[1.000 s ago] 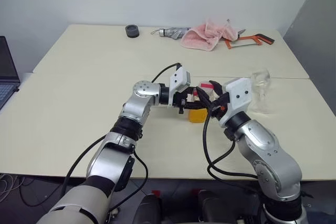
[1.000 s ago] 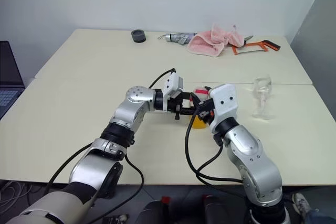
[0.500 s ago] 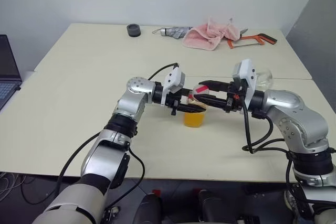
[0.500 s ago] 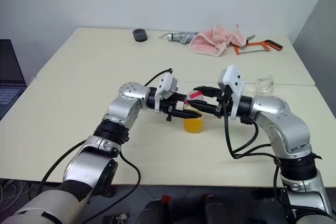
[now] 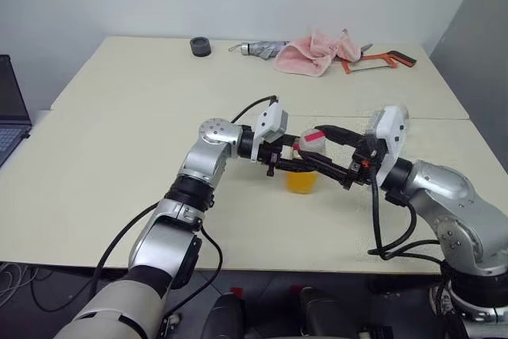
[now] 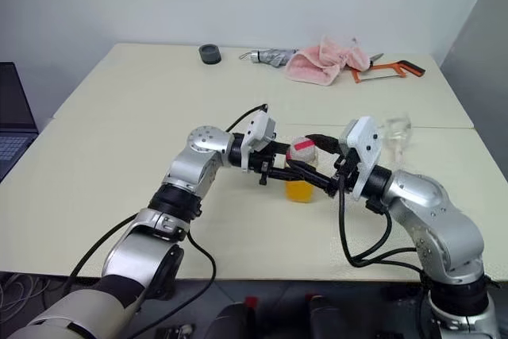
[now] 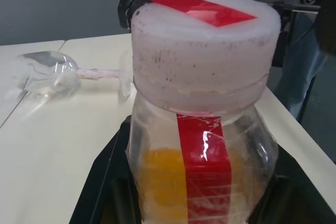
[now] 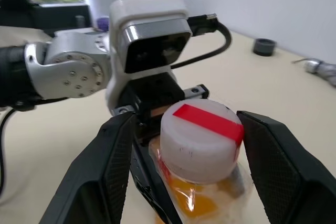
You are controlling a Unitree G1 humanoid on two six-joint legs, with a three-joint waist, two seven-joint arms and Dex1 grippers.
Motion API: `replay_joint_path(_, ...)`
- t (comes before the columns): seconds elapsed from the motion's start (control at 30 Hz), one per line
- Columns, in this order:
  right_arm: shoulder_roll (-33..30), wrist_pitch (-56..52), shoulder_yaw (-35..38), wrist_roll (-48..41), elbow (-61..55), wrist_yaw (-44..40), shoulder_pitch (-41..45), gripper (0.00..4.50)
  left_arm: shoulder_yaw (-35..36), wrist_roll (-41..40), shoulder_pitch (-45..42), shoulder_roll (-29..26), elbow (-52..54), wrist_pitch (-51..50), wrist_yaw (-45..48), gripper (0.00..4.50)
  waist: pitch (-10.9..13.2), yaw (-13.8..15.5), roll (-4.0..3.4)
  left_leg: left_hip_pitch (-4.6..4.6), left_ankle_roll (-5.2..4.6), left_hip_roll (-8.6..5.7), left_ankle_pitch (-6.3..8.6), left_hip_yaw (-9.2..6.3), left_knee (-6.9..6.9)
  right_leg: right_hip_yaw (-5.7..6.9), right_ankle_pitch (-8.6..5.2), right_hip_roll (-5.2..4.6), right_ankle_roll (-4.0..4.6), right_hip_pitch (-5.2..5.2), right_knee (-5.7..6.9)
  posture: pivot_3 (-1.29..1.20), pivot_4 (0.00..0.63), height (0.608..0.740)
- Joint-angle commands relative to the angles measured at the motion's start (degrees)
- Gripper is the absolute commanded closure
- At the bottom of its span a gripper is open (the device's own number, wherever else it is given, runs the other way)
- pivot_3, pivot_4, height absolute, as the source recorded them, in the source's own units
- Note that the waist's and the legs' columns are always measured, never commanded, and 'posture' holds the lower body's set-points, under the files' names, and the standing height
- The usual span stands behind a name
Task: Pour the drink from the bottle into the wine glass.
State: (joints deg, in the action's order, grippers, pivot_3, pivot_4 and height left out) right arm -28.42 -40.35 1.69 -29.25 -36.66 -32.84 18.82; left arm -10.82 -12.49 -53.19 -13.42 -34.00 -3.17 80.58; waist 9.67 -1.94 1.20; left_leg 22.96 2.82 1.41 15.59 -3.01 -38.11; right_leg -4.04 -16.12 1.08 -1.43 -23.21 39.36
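Observation:
The bottle (image 5: pixel 302 169) stands just above the table (image 5: pixel 119 156), with the orange drink (image 5: pixel 302 182) in its lower part. Its pale cap with a red stripe (image 8: pixel 199 132) is on. My left gripper (image 5: pixel 287 166) reaches in from the left and is shut on the bottle's body; its black fingers (image 7: pixel 107 187) hug both sides. From the right comes my right gripper (image 8: pixel 186 120), open, with a finger on either side of the cap. The wine glass (image 6: pixel 397 134) lies on its side on the table behind my right wrist, partly hidden by it.
At the table's far edge lie a pink cloth (image 5: pixel 313 52), a grey folded umbrella (image 5: pixel 258 49), an orange-framed hacksaw (image 5: pixel 379 60) and a small black ring (image 5: pixel 201 46). A laptop (image 5: pixel 9 109) sits off the left side.
My right arm swung out to the right, so its gripper now reaches the cap from that side, and its fingers have spread wider. The left gripper and bottle stayed put.

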Motion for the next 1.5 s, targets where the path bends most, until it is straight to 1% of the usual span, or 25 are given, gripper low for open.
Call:
replay_joint_path(0.03, 1.33, 1.8, -2.07, 3.51, -5.41, 5.22, -0.35, 1.28, 2.56, -1.27, -1.97, -0.38, 0.25, 0.47, -1.85, 2.64, 0.0, -0.06, 0.0, -0.01, 0.0, 0.0, 0.0, 0.01, 0.0, -0.01, 0.0, 0.01, 0.0, 0.0, 0.01, 0.0, 0.15, 0.74)
replay_joint_path(0.13, 2.3, 2.07, -3.51, 5.96, -5.97, 8.1, -1.07, 1.28, 2.43, -1.39, -1.87, -0.44, 0.22, 0.53, -1.79, 2.64, 0.0, -0.01, 0.0, -0.02, 0.01, 0.0, 0.0, 0.0, 0.0, -0.01, 0.0, 0.03, 0.0, 0.0, 0.04, 0.0, 0.15, 0.74)
replay_joint_path(0.4, 2.79, 2.26, -3.74, 7.05, -7.43, 10.39, -3.02, 1.28, 2.29, -1.09, -1.38, -0.4, 0.47, 0.63, -1.83, 2.64, 0.0, 0.09, 0.0, -0.01, 0.01, -0.02, -0.01, 0.01, -0.01, -0.01, 0.0, 0.0, 0.0, 0.0, 0.03, 0.0, 0.15, 0.74)
replay_joint_path(0.53, 3.54, 2.82, -7.0, 11.19, -7.79, 13.43, -2.74, 1.28, 2.26, -1.05, -1.21, -0.46, 0.64, 0.57, -1.96, 2.64, 0.0, 0.04, 0.0, -0.02, 0.01, -0.01, -0.01, 0.0, 0.0, -0.01, -0.01, 0.01, 0.01, 0.0, 0.03, 0.0, 0.15, 0.74)
replay_joint_path(0.63, 4.74, 3.03, -7.79, 13.35, -7.02, 15.41, -2.25, 1.28, 2.11, -1.0, -0.82, -0.5, 0.98, 0.48, -1.98, 2.64, 0.0, 0.04, 0.0, -0.02, 0.01, 0.01, -0.01, 0.0, 0.0, -0.01, -0.01, 0.04, 0.01, 0.0, 0.04, 0.0, 0.15, 0.74)
replay_joint_path(0.73, 5.07, 3.02, -7.93, 14.39, -6.74, 15.71, -2.15, 1.28, 1.98, -0.94, -0.69, -0.58, 1.07, 0.48, -1.99, 2.65, 0.0, 0.08, 0.0, -0.01, 0.01, -0.01, -0.01, 0.0, -0.01, -0.01, -0.01, 0.03, 0.01, 0.0, 0.03, 0.0, 0.15, 0.74)
replay_joint_path(0.97, 5.63, 2.56, -7.46, 15.6, -6.11, 16.12, -1.82, 1.28, 1.77, -0.81, -0.37, -0.87, 1.38, 0.57, -1.96, 2.65, 0.0, 0.07, 0.0, -0.02, 0.01, 0.0, -0.01, 0.0, -0.01, -0.01, -0.01, 0.03, 0.01, 0.0, 0.03, 0.0, 0.15, 0.74)
replay_joint_path(1.5, 4.66, 0.63, -0.33, 13.52, -6.27, 17.03, -3.39, 1.28, 1.64, -0.73, -0.21, -1.28, 1.5, 0.74, -1.67, 2.65, 0.0, 0.07, 0.0, -0.01, 0.01, 0.0, -0.01, 0.0, -0.01, -0.01, -0.01, 0.02, 0.01, 0.0, 0.04, 0.0, 0.15, 0.74)
